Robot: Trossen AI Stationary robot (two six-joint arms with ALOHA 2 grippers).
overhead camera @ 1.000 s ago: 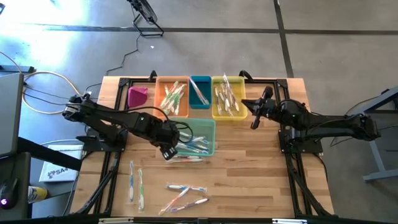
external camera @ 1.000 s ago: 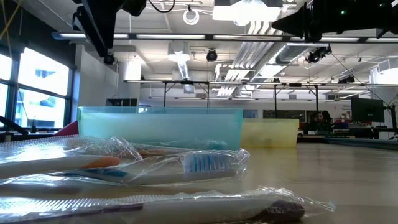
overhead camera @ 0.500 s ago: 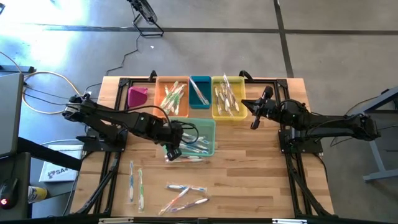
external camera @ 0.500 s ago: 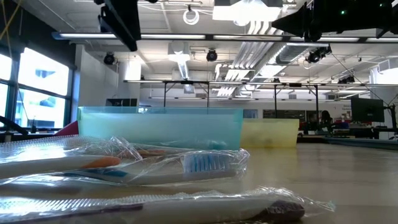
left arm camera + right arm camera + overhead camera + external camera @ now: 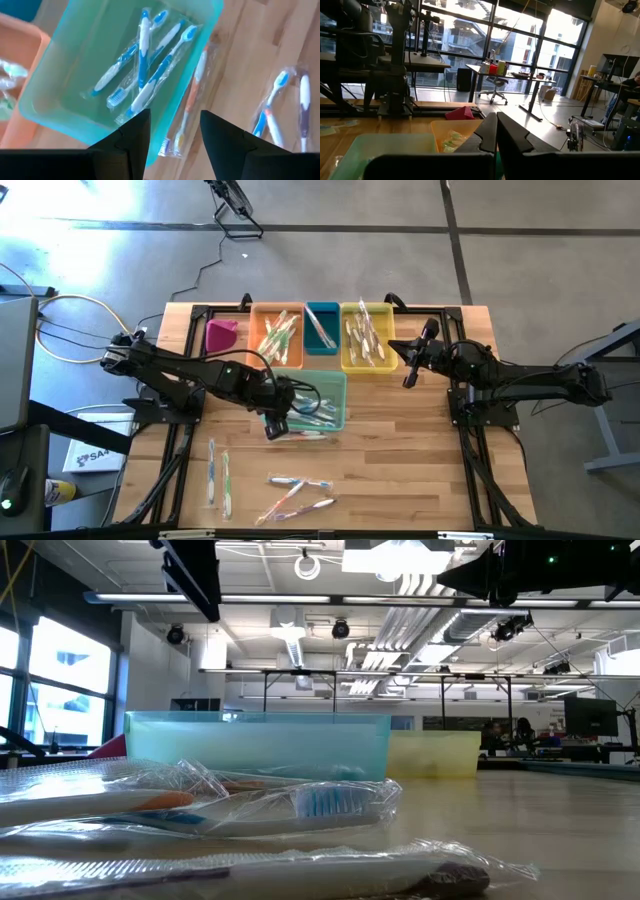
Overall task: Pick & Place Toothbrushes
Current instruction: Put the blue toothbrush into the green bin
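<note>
Several wrapped toothbrushes with blue accents (image 5: 145,65) lie in the pale teal bin (image 5: 338,380). One orange-accented wrapped toothbrush (image 5: 192,95) lies on the table along that bin's near wall. More toothbrushes (image 5: 298,482) lie toward the near edge, and two (image 5: 218,478) lie at the near left. My left gripper (image 5: 272,426) (image 5: 172,132) hangs open above the teal bin's near left corner, pointing steeply down, with nothing between its fingers. My right gripper (image 5: 398,350) (image 5: 496,125) is shut and roughly level beside the yellow bin (image 5: 367,340), holding nothing.
An orange bin (image 5: 278,335), a narrow dark teal bin (image 5: 321,327) and the yellow bin, all holding toothbrushes, stand along the far edge, with a pink object (image 5: 221,335) to their left. In the low view, wrapped toothbrushes (image 5: 300,805) lie in front of the teal bin (image 5: 260,745).
My left gripper has rolled about its own line and tipped a little above the teal bin's near left corner, then kept still. It stays open. No toothbrush has moved.
</note>
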